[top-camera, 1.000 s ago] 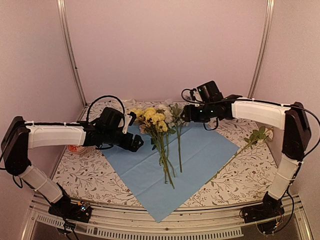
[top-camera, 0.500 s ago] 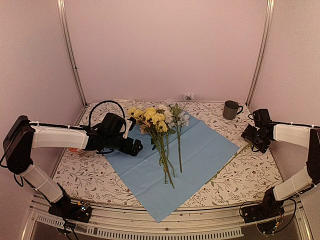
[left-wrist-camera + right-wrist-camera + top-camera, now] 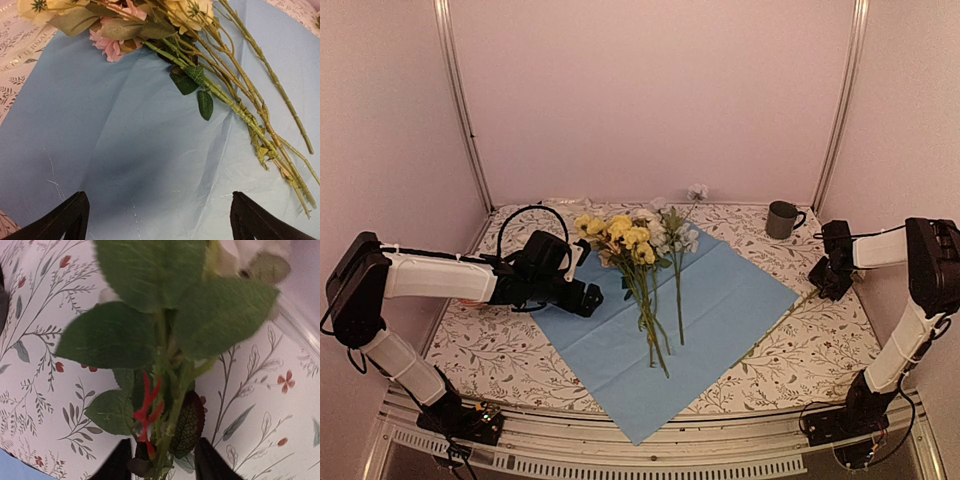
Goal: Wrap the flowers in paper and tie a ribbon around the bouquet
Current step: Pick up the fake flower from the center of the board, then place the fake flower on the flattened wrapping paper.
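The paper (image 3: 720, 300) lay flat and unfolded, one corner at the bench's near edge. Over its left side the left fingers (image 3: 70, 220) gaped wide, holding nothing. The flowers (image 3: 640, 250) lay loose across its far half. At the right edge the right fingers (image 3: 117, 462) stood half-open astride a leafy stem (image 3: 785, 320), not gripping it. Gathering looked unfinished, and wrapping and tying the ribbon were not begun.

From overhead I see the paper (image 3: 720, 300) spread on the desk (image 3: 810, 350) at centre frame, one corner toward the bottom edge. The flowers (image 3: 645, 270) lie on its upper left part, heads up-frame, stems running down. My left hand (image 3: 586, 296) sits over the paper's left corner, just left of the flowers. Far right, off the paper, my right hand (image 3: 825, 282) straddles a loose leafy stem (image 3: 165, 370). A mug (image 3: 781, 219) stands above it.
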`<act>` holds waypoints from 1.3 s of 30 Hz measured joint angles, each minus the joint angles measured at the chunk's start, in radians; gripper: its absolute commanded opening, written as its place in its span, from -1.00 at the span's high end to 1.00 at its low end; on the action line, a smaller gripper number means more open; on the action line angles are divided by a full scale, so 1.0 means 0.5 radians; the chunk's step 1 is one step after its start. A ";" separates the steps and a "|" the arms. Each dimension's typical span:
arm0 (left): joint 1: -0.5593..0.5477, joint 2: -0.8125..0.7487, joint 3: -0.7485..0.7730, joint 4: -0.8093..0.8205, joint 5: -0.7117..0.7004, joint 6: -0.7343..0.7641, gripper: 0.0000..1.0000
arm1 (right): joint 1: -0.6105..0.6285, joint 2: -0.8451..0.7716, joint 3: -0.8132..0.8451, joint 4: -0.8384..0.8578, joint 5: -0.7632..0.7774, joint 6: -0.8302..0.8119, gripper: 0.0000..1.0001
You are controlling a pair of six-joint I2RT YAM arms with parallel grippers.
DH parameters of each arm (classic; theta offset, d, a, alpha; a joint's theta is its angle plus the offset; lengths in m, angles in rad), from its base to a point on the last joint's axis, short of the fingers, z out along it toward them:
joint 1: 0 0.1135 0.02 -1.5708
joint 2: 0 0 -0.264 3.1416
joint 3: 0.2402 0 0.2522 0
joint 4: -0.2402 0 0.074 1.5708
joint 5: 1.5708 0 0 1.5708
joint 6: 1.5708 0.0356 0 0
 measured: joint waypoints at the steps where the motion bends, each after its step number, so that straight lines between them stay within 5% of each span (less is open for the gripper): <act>1: 0.000 0.000 -0.001 0.000 -0.001 0.001 -0.98 | -0.006 -0.003 0.000 0.007 0.005 0.007 0.59; 13: -0.001 0.000 -0.001 0.001 -0.002 0.010 -0.98 | -0.010 -0.539 -0.066 -0.021 0.172 -0.203 1.00; 18: -0.001 0.000 -0.001 0.003 -0.007 0.018 -0.98 | 0.037 -0.912 -0.002 0.129 -0.202 -0.531 1.00; 22: -0.001 -0.002 -0.002 0.002 -0.045 0.021 -0.98 | 0.413 -1.007 0.132 0.321 -0.563 -0.681 1.00; 29: 0.002 -0.177 -0.079 0.013 -0.145 -0.055 -0.98 | 1.130 -0.308 0.687 0.562 -1.093 -0.693 1.00; 39: 0.125 -0.447 -0.099 0.002 -0.235 -0.083 -0.98 | 1.265 0.770 1.501 0.510 -1.187 -0.430 1.00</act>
